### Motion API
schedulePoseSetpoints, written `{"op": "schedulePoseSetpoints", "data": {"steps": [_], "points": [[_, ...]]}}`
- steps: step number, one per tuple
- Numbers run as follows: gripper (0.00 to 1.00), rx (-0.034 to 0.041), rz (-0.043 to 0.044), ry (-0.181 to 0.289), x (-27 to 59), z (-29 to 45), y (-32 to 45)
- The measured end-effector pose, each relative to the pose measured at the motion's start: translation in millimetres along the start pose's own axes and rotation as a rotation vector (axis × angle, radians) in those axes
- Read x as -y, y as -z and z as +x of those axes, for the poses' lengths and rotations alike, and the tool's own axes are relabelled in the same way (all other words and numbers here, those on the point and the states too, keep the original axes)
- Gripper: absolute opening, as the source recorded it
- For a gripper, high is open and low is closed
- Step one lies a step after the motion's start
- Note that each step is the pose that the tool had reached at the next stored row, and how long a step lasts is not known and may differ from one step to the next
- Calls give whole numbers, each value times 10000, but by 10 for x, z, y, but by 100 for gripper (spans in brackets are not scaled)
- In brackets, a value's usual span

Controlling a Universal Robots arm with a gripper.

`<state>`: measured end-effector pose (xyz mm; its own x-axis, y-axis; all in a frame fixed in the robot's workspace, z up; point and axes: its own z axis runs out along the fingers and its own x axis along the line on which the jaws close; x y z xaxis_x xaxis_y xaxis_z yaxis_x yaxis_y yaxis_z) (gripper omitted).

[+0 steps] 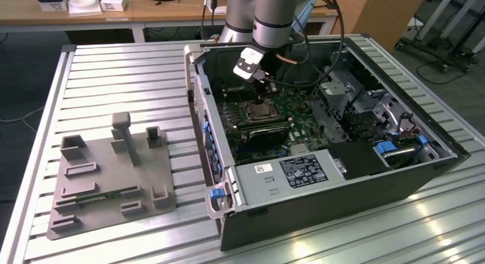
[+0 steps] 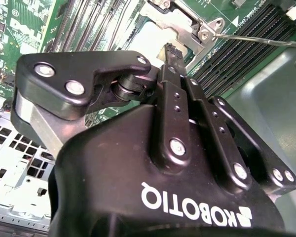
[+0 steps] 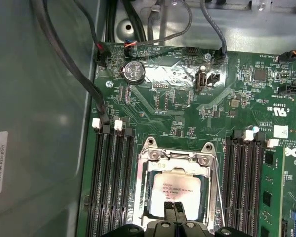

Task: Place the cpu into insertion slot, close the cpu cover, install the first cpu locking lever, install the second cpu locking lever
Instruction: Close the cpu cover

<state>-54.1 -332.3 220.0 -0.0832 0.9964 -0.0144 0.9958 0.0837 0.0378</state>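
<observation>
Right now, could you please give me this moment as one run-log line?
chip: seated on board | cover: flat around chip | jaws: shut, above chip's edge

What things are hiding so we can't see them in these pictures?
- The cpu's near edge, in the first wrist view: the hand covers it, and the picture's edge cuts it off.
- Most of the cpu cover, in the second wrist view: the hand's black body blocks it.
- The insertion slot, in the exterior view: too small to tell what lies in it.
</observation>
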Motion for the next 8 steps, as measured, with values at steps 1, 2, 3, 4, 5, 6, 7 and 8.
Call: {"op": "schedulePoseSetpoints", "data": {"steps": [1,2,3,4,5,6,7,8], "points": [[10,-1,-1,0,2,1,-2],[10,-1,-1,0,3,1,-2],[10,-1,-1,0,3,1,-2],[10,-1,-1,0,3,1,-2],[10,-1,-1,0,3,1,-2],[10,-1,-1,0,4,0,-2],[10,0,-1,-1,5,0,-3],[10,-1,-1,-1,6,1,-5]]}}
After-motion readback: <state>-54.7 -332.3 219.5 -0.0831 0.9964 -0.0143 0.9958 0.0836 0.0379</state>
